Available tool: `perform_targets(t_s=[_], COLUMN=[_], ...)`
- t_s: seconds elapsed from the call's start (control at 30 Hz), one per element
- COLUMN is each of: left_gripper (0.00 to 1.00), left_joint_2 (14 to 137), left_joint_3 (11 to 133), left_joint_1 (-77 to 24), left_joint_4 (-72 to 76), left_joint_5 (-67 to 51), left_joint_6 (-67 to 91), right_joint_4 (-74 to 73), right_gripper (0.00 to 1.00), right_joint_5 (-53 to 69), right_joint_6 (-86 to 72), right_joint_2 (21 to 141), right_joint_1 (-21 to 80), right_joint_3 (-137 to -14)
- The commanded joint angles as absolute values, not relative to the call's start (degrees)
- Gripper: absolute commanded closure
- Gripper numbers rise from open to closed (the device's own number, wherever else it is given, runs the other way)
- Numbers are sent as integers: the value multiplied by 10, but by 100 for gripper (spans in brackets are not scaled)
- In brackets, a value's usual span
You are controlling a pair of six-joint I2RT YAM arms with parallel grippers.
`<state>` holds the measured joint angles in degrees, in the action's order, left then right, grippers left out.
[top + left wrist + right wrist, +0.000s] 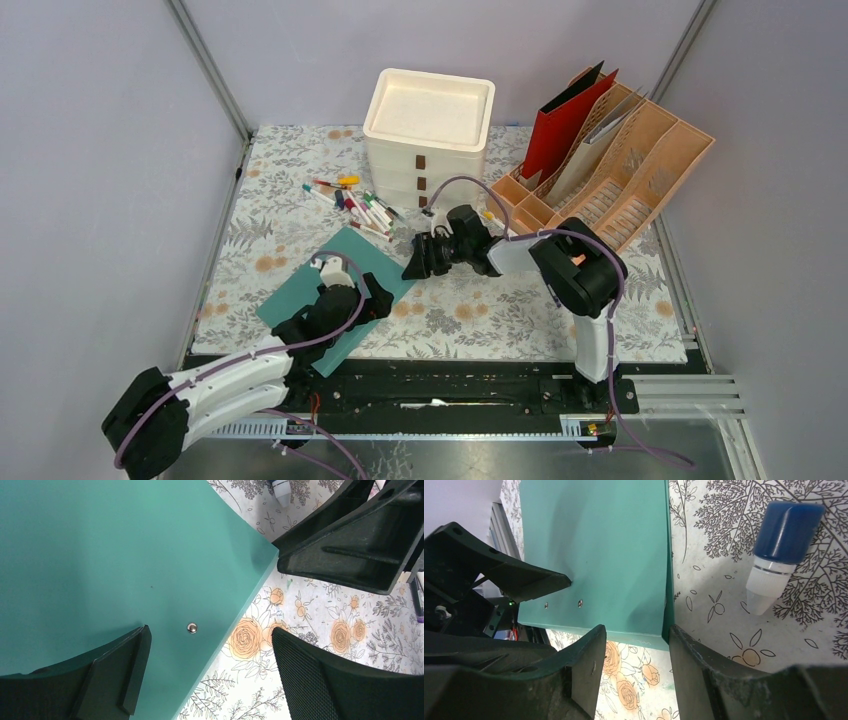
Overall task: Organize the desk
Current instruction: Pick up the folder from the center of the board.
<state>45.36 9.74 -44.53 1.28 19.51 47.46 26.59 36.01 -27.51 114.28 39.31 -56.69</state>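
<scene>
The desk (500,300) is covered in a pale floral cloth. A teal folder (330,285) lies flat at its front left. My left gripper (378,300) is open low over the folder's right edge; in the left wrist view (210,632) one finger is over the folder (100,555) and the other over the cloth. My right gripper (415,265) is open at the folder's far right corner; in the right wrist view (636,630) that corner of the folder (599,555) lies between the fingertips, close against the right finger.
Several loose markers (355,205) lie behind the folder; a blue-capped one (781,550) is just beside my right gripper. A white drawer unit (428,135) stands at the back. A wooden file organizer (620,170) with a red folder (560,125) stands back right.
</scene>
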Motion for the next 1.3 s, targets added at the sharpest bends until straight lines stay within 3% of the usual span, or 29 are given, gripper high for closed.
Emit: perform_targets(t_s=[0.0,0.23,0.5,0.63,0.83,1.27], left_gripper=[4,4,3,3,3,1], left_joint_2=[471,464,452,452,442,315], left_joint_3=[87,86,77,75,75,118], left_joint_1=[-443,-443,-443,-442,-442,-442], left_joint_4=[33,40,62,64,64,-36], left_joint_5=[162,152,128,124,119,107], left_joint_6=[470,467,457,456,455,421], right_joint_4=[319,340,323,305,294,305], right_gripper=[45,63,64,83,99,100], right_joint_5=[402,426,407,388,387,404], right_joint_6=[-312,-335,-343,-334,-331,-321], right_joint_2=[1157,1160,1172,1177,1184,1129], right_joint_1=[392,392,392,391,389,358], right_joint_3=[-556,-553,-559,-562,-565,-525])
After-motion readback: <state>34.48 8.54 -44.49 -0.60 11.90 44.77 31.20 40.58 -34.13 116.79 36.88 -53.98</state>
